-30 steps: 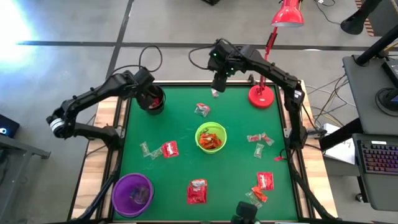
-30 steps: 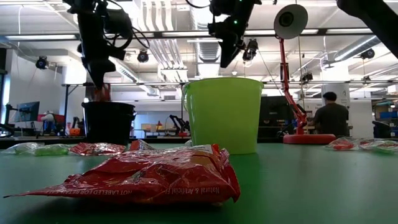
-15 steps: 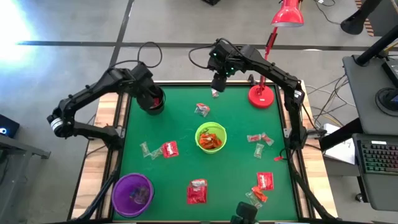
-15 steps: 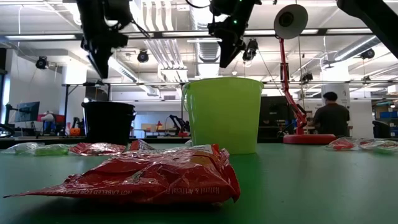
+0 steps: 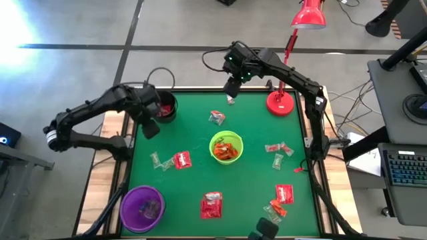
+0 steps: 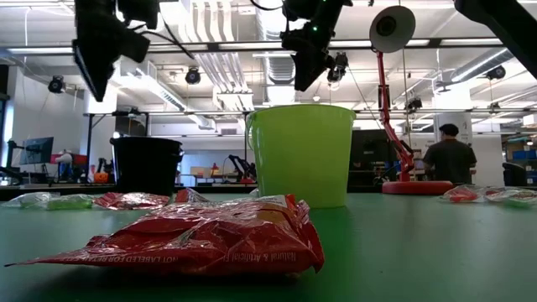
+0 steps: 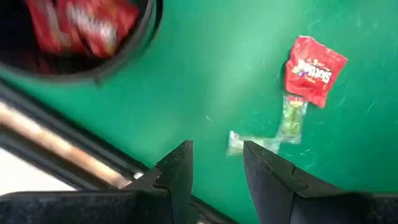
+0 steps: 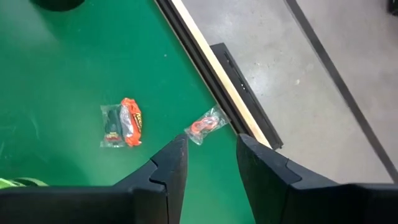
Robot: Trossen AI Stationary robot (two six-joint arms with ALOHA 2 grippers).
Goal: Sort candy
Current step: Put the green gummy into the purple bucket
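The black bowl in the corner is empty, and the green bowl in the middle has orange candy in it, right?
Not quite. The black bowl is not empty: the left wrist view looks down into it and shows red candy packets inside. The rest is right: in the high view, the green bowl in the middle holds orange candy.

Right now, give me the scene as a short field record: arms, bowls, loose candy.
left gripper: open, empty, above the mat beside the black bowl
right gripper: open, empty, over a small orange-red candy at the mat's far edge
black bowl: holds red packets
lime-green bowl: mat centre, orange-red candy inside
purple bowl: near-left corner, contents unclear
loose candy: red packet with pale twist wrappers beside it; more scattered on the right half of the mat
lamp: far-right corner
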